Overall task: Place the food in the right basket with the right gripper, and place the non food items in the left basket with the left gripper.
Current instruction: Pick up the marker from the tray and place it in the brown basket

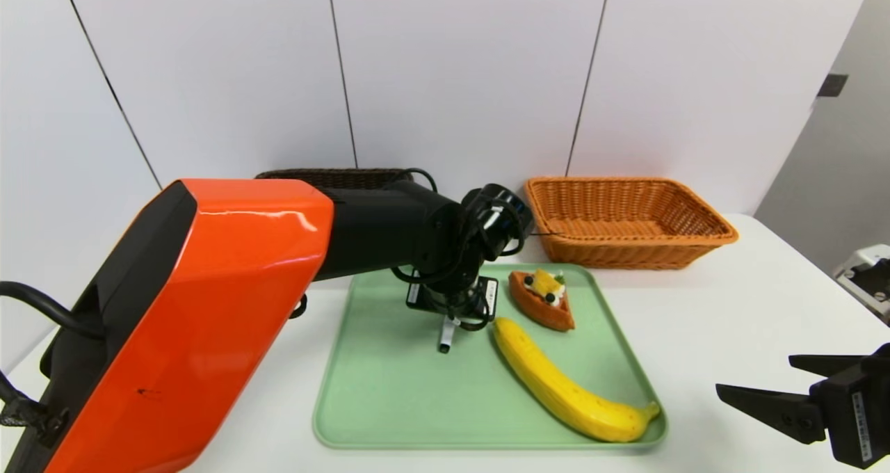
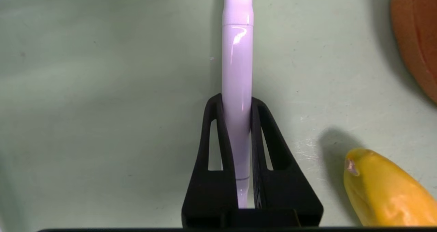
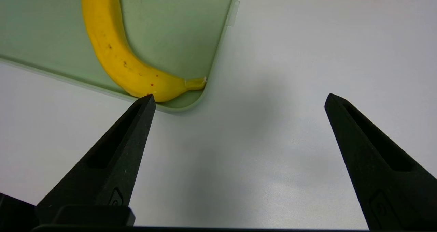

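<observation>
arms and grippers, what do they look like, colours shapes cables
The left arm has a glossy orange shell with black edging, a black forearm and looped black cables at the wrist. The left gripper has black tapered fingers with slot cut-outs. The right gripper is all black, with long pointed fingers.

1. we see our left tool (image 2: pixel 237 104) clamped on the white marker (image 2: pixel 237 71), which lies on the green tray (image 2: pixel 102 105).
2. the banana (image 2: pixel 385 194) tip and the pastry wedge (image 2: pixel 418 37) lie nearby.
</observation>
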You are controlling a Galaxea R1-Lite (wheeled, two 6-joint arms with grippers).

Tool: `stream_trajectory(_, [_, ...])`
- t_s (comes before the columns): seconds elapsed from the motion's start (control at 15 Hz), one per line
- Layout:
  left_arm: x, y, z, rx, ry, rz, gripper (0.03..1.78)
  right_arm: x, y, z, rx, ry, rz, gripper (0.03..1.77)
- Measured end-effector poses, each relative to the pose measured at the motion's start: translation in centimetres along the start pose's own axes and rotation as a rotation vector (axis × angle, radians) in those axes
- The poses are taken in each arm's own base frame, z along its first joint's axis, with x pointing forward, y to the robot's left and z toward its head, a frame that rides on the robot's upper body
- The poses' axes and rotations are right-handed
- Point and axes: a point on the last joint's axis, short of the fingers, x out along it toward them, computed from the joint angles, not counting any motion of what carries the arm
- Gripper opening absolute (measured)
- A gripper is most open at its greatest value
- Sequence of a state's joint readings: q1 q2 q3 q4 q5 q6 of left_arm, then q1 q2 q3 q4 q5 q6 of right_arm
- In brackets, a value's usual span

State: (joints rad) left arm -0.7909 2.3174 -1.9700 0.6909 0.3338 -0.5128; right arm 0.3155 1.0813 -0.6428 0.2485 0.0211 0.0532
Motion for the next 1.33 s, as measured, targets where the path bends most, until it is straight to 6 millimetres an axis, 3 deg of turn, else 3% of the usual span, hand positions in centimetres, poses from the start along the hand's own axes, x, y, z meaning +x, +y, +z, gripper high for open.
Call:
stream_trajectory(0.13, [-0.7,0.2,0.2,-0.001,-0.004,-0.003,0.18,-0.1,0.0,0.0,0.0,-0.003,0.0,1.71])
stream_trajectory(0.33, [-3.3,0.8,0.8,0.001,-0.034,-0.014,0.18,-0.1,0.0,0.0,0.0,-0.009,-0.015,1.71])
stream_trajectory(0.73, [-13.9,3.6,1.9,0.123,-0.196,-0.065,0.18,-0.4,0.0,-0.2,0.002,-0.015,-0.015,1.71])
stream_trajectory(1.0, [-18.6,7.9,3.2,0.291,-0.313,-0.041,0.18,-0.6,0.0,-0.3,0.002,-0.021,-0.015,1.71])
stream_trajectory(1.33, [-20.6,14.6,5.1,0.551,-0.386,-0.036,0.18,-0.9,-0.1,-0.7,0.0,-0.029,-0.015,1.71])
